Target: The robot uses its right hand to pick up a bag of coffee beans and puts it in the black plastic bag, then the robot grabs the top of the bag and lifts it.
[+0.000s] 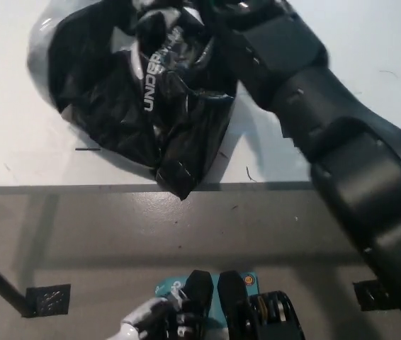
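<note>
The black plastic bag [144,106] with white lettering is bunched and crumpled over the white table [16,163]. Its lowest corner points down to the table's front edge. My black right arm [328,134] runs from the bottom right up to the bag's top. My right hand [211,18] sits at the picture's top edge, open at the top of the bag and partly cut off. No bag of coffee beans shows anywhere. My white left hand [147,324] rests low at the bottom edge, below the table.
The table's front edge [59,187] crosses the picture, with grey floor [115,234] below it. A black table leg with a foot plate [44,300] stands at the lower left. A thin dark mark [87,149] lies on the table beside the bag.
</note>
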